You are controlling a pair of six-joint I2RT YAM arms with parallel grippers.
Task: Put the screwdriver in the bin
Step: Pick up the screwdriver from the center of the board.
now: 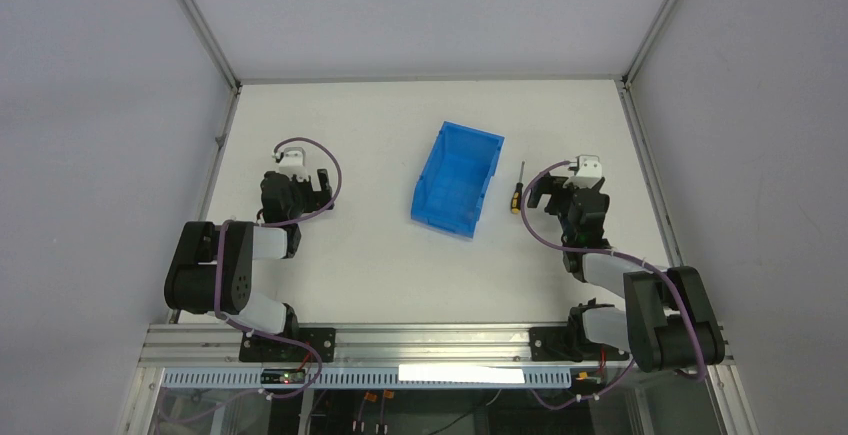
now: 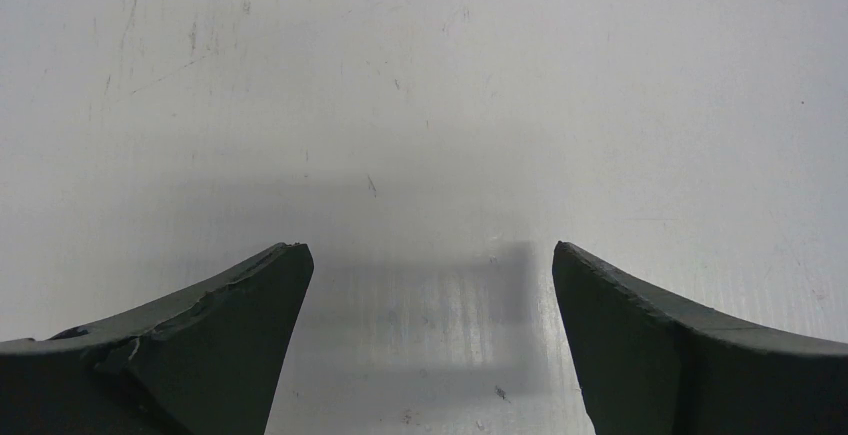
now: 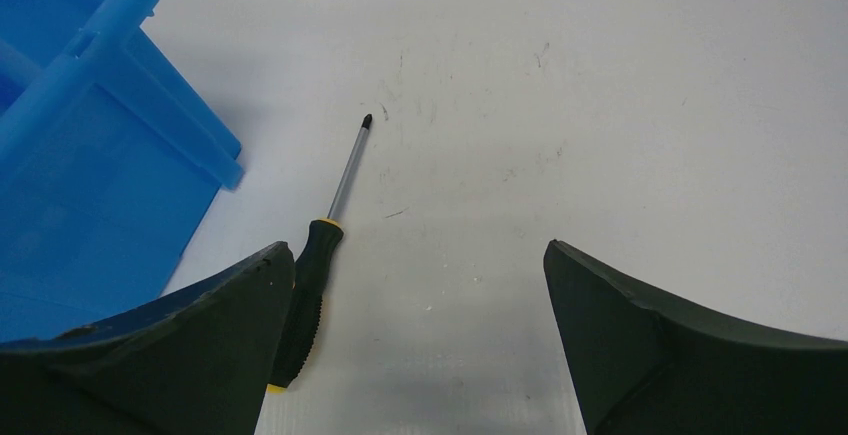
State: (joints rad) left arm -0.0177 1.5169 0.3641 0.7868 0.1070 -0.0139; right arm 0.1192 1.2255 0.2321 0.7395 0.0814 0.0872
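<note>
Screwdriver (image 1: 517,193) is seen lying flat on the white table (image 1: 380,255), just to the right of the blue bin (image 1: 470,134) and apart from it, with its tip pointed toward the far wall. The bin is set upright near the table's middle, its open top facing up. The right gripper (image 3: 420,250) is held low beside the tool with its jaws spread wide. In the right wrist view the black, yellow-ended handle is partly hidden by the left finger (image 3: 200,325). The left gripper (image 2: 432,247) is likewise held wide apart over bare table, well left of the bin.
</note>
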